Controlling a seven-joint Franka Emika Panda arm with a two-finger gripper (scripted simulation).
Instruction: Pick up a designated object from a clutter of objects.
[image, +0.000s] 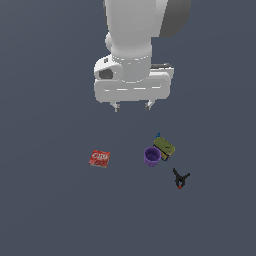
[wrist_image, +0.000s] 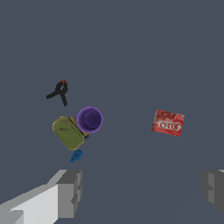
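Likely light and rigid, the olive-green box (image: 164, 147) lies off to the side of the gripper (image: 132, 105)'s spread, empty fingers (wrist_image: 70, 192), touching the purple cup (image: 152, 156); grip its free long sides.

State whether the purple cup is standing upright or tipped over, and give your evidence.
Upright. In the wrist view the purple cup shows a full round rim around its dark inside; the exterior view shows its mouth facing up.

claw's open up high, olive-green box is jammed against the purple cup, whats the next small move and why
Probably shift the claw toward the exterior view's right until it is over the olive-green box, before descending. It hangs open and empty, well above the floor and off to the side of the box. The purple cup touches the box, so alignment should come first.
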